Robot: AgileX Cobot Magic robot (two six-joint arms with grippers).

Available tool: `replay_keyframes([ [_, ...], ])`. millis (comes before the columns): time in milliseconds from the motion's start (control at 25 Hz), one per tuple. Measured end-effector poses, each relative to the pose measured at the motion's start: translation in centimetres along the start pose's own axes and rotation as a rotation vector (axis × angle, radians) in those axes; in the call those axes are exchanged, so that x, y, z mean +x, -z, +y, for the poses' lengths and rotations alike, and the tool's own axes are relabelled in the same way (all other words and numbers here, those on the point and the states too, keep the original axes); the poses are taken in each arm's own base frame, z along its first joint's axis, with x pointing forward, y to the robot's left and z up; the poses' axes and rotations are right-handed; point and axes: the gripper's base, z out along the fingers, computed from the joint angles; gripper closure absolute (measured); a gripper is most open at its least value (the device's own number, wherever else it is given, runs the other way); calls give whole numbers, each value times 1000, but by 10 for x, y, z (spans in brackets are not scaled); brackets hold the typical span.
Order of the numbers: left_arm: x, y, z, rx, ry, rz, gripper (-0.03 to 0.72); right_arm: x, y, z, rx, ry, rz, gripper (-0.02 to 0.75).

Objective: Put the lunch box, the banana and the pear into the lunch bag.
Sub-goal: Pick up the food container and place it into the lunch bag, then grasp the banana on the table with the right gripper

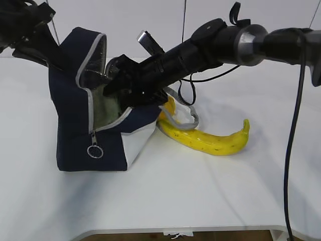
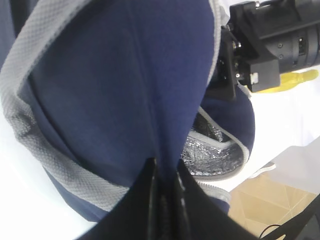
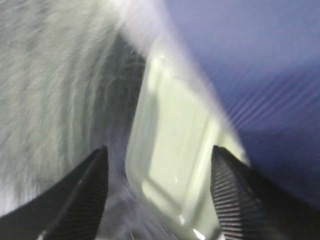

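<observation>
navy fabric of the lunch bag is pinched in the closed left end effector, holding the flap up. right end effector reaches into the foil-lined mouth, fingers spread wide, empty; the pale green lunch box lies between them inside. banana rests on the white worktop just beside the bag, open room to its right. no writing legible.

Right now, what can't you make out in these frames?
- Pear: exterior view, mostly hidden behind the lunch bag flap and right arm.
- Lunch box: right wrist view, motion-blurred; whether it rests flat is unclear.
- Left gripper: left wrist view, fingertips buried in bag fabric.
- Right gripper: exterior view, inside the bag.
</observation>
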Motion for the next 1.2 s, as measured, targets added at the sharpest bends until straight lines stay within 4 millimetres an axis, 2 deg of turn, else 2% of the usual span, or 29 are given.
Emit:
replay_keyframes([
  [120,0,0,0,0,0,0,679,0,2,2,8,25,15,248],
  [280,0,0,0,0,0,0,679,-7,12,15,55,120,60,232],
  [520,0,0,0,-3,-1,1,679,-23,44,43,243,280,108,228],
  [720,1,0,2,-24,-9,7,679,-37,68,61,372,354,31,228],
  [1000,1,0,5,-51,-19,15,679,-35,93,86,401,390,-12,228],
  [1200,1,0,5,-52,-20,15,679,-19,119,98,485,409,-2,228],
])
